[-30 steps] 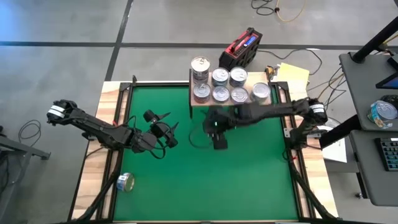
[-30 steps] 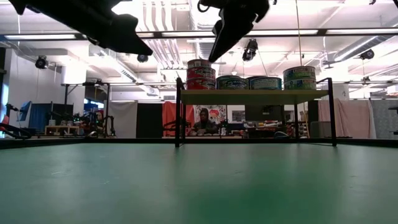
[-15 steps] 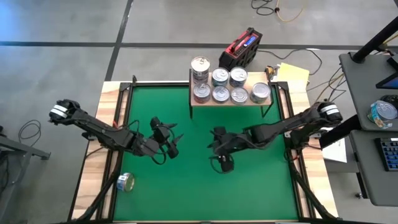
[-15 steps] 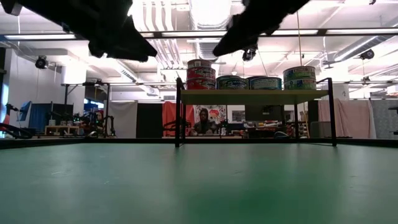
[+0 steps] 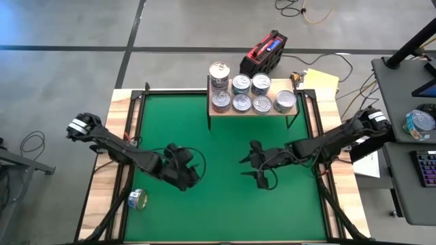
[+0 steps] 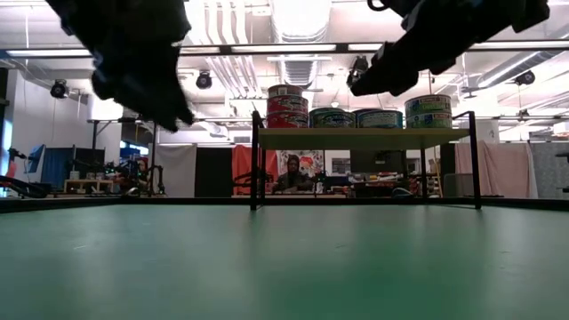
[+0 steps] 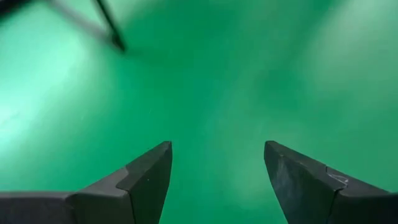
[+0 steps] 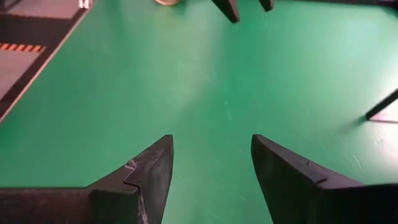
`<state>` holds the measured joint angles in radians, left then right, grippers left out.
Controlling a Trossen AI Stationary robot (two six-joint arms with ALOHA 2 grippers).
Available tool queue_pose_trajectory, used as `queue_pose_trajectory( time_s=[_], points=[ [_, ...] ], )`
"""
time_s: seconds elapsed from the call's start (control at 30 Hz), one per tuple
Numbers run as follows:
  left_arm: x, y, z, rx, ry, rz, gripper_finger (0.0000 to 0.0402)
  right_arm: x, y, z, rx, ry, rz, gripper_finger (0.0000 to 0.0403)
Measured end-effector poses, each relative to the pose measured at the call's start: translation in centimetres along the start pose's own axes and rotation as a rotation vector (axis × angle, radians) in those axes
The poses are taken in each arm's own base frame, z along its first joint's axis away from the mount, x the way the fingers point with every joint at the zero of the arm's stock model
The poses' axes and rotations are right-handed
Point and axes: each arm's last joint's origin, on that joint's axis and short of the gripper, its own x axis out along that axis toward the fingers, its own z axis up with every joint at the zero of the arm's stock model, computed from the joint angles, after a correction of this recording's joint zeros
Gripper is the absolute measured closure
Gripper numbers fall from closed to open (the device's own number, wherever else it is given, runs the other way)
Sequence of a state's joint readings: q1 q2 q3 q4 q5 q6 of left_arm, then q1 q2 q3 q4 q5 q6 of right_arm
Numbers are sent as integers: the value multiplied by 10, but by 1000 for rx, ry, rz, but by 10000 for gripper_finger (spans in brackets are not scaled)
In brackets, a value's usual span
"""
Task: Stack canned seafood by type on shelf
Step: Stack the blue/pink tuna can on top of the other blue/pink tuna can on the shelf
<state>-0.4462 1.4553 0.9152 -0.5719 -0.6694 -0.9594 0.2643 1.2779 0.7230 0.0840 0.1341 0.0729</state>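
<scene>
The shelf [image 5: 252,109], a small light-wood board on thin black legs, stands at the far edge of the green mat [image 5: 225,211]. Several silver-topped tins [image 5: 251,94] stand on it, and at its left end is a stack [image 6: 286,107] taller than the rest. One loose tin [image 5: 138,199] lies at the mat's near left edge. My left gripper [image 5: 189,173] hovers open over the mat's left middle, with only bare mat between its fingers [image 7: 149,180]. My right gripper [image 5: 251,170] hovers open over the mat's right middle and holds nothing.
A red and black case [image 5: 266,51] and yellow papers [image 5: 321,82] lie on the floor beyond the shelf. Wooden borders [image 5: 116,156] run along the mat's sides. A desk with a tin [image 5: 418,124] stands at the right. Bare mat lies between and in front of the grippers.
My right gripper has drawn back from just in front of the shelf toward the near and right edges, sinking lower. My left gripper has moved toward the near edge and a little right, rolling and tipping downward. Both stay open. No tin has moved.
</scene>
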Motion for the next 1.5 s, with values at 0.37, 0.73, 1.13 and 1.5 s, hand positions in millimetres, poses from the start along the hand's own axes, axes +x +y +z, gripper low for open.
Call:
queue_pose_trajectory(
  time_s=[0.37,0.73,1.13,1.5],
  points=[
    [-12,-22,0,-79,430,192,162,5,2,-10,-22,9,7,197],
    [-36,-29,-6,-159,711,348,167,6,5,-12,-33,22,19,197],
    [-65,-29,-22,-221,860,476,178,6,5,-12,-53,23,19,197],
    [-78,-30,-35,-248,920,532,178,6,9,-24,-18,57,28,197]
  ],
)
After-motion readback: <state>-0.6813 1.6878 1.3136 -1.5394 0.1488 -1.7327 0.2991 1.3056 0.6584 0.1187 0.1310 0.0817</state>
